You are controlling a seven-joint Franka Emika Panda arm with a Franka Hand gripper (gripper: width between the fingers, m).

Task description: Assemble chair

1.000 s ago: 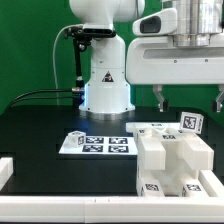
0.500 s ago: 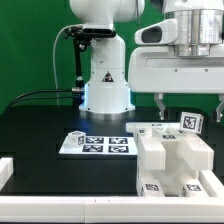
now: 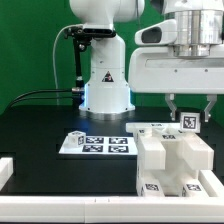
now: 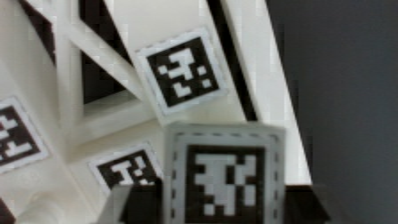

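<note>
Okay, your gripper hangs over the exterior view's right side of the black table, directly above the chair. The chair is a blocky white stack of joined parts with tags on its front faces. It sits near the table's front edge, just beside the marker board, on that board's right in the exterior view. Jaws stand partly open, one finger on each side of a small upright tagged piece at the chair's back. You can't tell whether the pads touch it. Wrist view shows the same tagged piece close up and blurry, with another tag on the chair behind it.
</note>
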